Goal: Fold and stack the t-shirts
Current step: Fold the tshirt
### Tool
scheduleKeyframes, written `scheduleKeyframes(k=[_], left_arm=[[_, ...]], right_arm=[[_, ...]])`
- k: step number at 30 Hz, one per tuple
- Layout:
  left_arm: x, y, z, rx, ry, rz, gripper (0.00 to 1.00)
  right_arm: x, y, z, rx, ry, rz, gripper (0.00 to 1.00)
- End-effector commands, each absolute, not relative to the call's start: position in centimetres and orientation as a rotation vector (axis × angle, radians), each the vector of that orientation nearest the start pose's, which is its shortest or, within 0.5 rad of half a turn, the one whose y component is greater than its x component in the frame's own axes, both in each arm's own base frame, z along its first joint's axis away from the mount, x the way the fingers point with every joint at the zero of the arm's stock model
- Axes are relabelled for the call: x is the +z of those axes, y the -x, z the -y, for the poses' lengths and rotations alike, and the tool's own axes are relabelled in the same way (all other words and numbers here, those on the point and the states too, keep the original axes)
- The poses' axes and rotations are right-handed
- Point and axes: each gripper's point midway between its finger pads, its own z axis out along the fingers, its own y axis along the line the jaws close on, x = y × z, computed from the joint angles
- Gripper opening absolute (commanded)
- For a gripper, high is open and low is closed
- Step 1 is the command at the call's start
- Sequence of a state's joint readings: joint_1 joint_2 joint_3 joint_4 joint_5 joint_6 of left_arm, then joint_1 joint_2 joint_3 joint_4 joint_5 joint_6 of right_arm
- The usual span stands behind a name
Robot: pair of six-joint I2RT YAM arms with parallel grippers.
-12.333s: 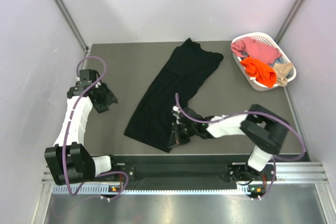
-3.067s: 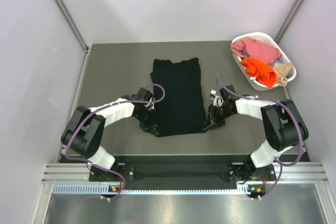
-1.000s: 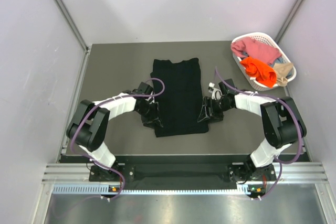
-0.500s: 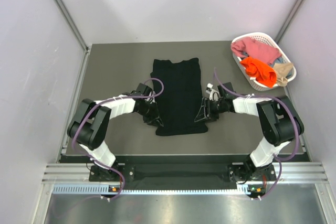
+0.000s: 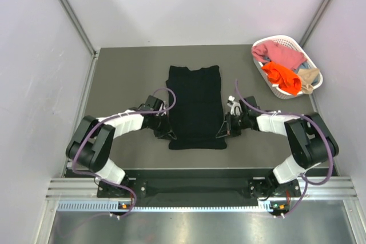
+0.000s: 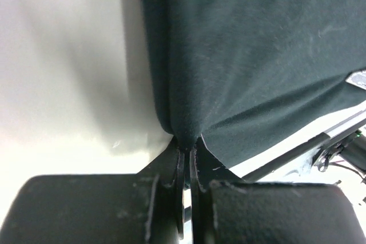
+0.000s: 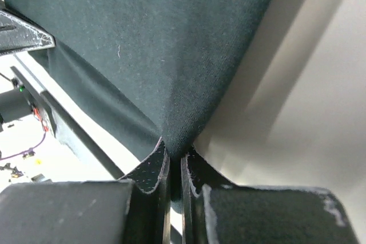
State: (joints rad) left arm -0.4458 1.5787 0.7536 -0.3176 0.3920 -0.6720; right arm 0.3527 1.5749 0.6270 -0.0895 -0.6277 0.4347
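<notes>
On the surface (image 5: 126,72), left end effector (image 5: 171,134) and right end effector (image 5: 221,132) pinch the part-folded black shirt (image 5: 194,101). Shirts (image 5: 281,78) in the basket (image 5: 289,38) seem unfolded.

Black t-shirt (image 5: 195,104): matt soft cloth. Basket (image 5: 311,64): white slatted plastic.

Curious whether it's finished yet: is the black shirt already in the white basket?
No, the black t-shirt lies flat on the table, apart from the basket in the far right corner.
</notes>
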Motion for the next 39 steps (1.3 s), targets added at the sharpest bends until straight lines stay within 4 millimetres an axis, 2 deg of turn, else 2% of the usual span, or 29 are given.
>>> scheduleKeyframes(k=[1,6,10,12,15,17,18,19,20,21,22,23,24,25,26,29,30,32,34,35,37,38,39], left_arm=[[1.5,-20.8,18.8,-0.689,0.261,-2.895,0.00],[3.9,-19.5,19.2,-0.725,0.271,-2.850,0.00],[5.8,-19.8,19.6,-0.745,0.256,-2.803,0.00],[7.0,-20.7,19.9,-0.745,0.228,-2.777,0.00],[8.7,-22.5,20.0,-0.694,0.187,-2.744,0.00],[10.1,-24.1,20.1,-0.665,0.167,-2.712,0.00],[10.2,-24.7,20.0,-0.652,0.156,-2.711,0.00],[10.5,-25.3,20.1,-0.648,0.152,-2.704,0.00],[11.5,-26.4,20.5,-0.663,0.143,-2.676,0.00],[11.2,-27.1,20.4,-0.651,0.136,-2.684,0.00],[11.4,-27.8,20.5,-0.648,0.129,-2.679,0.00],[12.4,-28.9,20.9,-0.655,0.121,-2.657,0.00],[11.8,-29.4,20.6,-0.633,0.124,-2.679,0.00],[12.0,-30.0,20.6,-0.637,0.123,-2.677,0.00],[12.7,-30.9,20.8,-0.642,0.121,-2.657,0.00],[12.9,-32.7,20.6,-0.644,0.131,-2.641,0.00],[12.5,-33.4,20.2,-0.637,0.144,-2.649,0.00],[13.1,-34.6,20.2,-0.645,0.143,-2.633,0.00],[12.8,-35.7,19.9,-0.638,0.149,-2.636,0.00],[13.5,-36.6,20.1,-0.652,0.145,-2.615,0.00],[12.9,-37.6,19.9,-0.645,0.152,-2.624,0.00],[13.4,-38.4,20.1,-0.653,0.153,-2.608,0.00],[12.7,-38.8,20.0,-0.650,0.159,-2.623,0.00]], right_arm=[[2.0,-20.7,-20.0,1.033,0.156,-2.720,0.00],[3.8,-19.5,-20.4,1.091,0.136,-2.689,0.00],[5.5,-19.5,-20.6,1.113,0.128,-2.650,0.00],[6.1,-19.9,-20.7,1.118,0.125,-2.643,0.00],[7.7,-21.4,-21.2,1.131,0.118,-2.601,0.00],[9.0,-23.1,-21.2,1.134,0.087,-2.566,0.00],[9.9,-24.2,-21.4,1.138,0.095,-2.538,0.00],[9.7,-24.9,-21.4,1.138,0.081,-2.552,0.00],[10.0,-25.4,-21.5,1.143,0.089,-2.551,0.00],[11.1,-26.5,-21.8,1.151,0.098,-2.529,0.00],[10.7,-27.0,-22.0,1.151,0.096,-2.552,0.00],[11.0,-27.7,-22.0,1.140,0.110,-2.545,0.00],[11.1,-28.1,-22.1,1.139,0.109,-2.557,0.00],[11.8,-29.4,-22.4,1.144,0.112,-2.545,0.00],[12.0,-30.0,-22.5,1.153,0.114,-2.543,0.00],[12.3,-32.0,-22.6,1.149,0.102,-2.560,0.00],[13.1,-33.0,-22.7,1.151,0.111,-2.536,0.00],[12.9,-34.1,-22.5,1.167,0.088,-2.543,0.00],[13.1,-35.7,-22.5,1.167,0.077,-2.533,0.00],[13.2,-36.0,-22.4,1.170,0.074,-2.536,0.00],[13.1,-37.3,-22.3,1.178,0.059,-2.532,0.00],[13.1,-37.7,-22.3,1.186,0.054,-2.533,0.00],[13.0,-38.0,-22.3,1.187,0.051,-2.532,0.00]])
